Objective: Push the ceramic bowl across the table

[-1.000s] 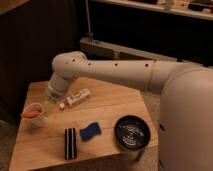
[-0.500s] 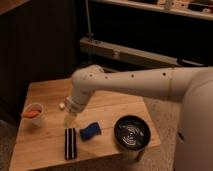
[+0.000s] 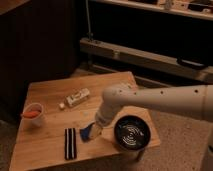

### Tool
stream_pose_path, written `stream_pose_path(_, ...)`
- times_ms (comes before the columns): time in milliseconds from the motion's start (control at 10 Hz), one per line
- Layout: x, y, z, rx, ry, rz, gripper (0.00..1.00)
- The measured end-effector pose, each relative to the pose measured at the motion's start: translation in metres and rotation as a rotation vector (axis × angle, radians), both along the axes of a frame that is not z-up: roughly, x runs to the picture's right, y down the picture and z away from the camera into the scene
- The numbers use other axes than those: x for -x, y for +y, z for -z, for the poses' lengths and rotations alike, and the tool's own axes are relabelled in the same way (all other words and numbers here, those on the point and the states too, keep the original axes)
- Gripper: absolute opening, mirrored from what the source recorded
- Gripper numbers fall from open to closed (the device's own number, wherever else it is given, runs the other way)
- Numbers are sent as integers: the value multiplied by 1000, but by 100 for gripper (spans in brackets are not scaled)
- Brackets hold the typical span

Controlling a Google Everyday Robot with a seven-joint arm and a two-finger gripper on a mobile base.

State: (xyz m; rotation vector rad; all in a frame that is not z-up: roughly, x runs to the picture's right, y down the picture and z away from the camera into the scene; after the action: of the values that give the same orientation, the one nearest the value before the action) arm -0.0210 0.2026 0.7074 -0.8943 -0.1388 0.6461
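Note:
The ceramic bowl (image 3: 131,132) is black and glossy with pale rings inside, and it sits at the front right corner of the light wooden table (image 3: 50,145). My white arm reaches in from the right and bends down just left of the bowl. The gripper (image 3: 98,129) hangs low over the table between the bowl's left rim and a small blue object (image 3: 87,133). It is close beside the bowl, but it does not touch the rim.
A white cup (image 3: 33,114) with orange contents stands at the table's left edge. A black striped item (image 3: 70,143) lies near the front edge. A pale packet (image 3: 78,97) and a small white piece (image 3: 62,105) lie mid-table. Dark shelving stands behind.
The arm has swung from the table's left side, near the cup and packet, to the right and down toward the bowl. The objects on the table have stayed put.

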Motion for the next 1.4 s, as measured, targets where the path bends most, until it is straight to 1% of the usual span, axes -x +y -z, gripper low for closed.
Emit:
stream_pose_path(200, -48, 14, -1, 33, 74, -46, 60)
stream_pose_path(300, -82, 22, 0, 50, 126, -78, 60)
stream_pose_path(400, -100, 26, 1, 60, 154, -92, 60)
stream_pose_path(600, -151, 39, 5, 95, 232, -129, 60)
stream_pose_path(700, -184, 50, 10, 117, 280, -157, 60)
stream_pose_path(800, -206, 58, 15, 126, 313, -179, 60)
stream_pose_path(1000, -242, 76, 23, 148, 375, -222, 60)
stream_pose_path(1100, -251, 84, 24, 162, 395, -234, 60)
stream_pose_path(1200, -254, 91, 24, 171, 405, -236, 60)
stream_pose_path(1300, -250, 102, 22, 179, 407, -233, 60)
stream_pose_path(1400, -243, 111, 19, 184, 395, -223, 60)
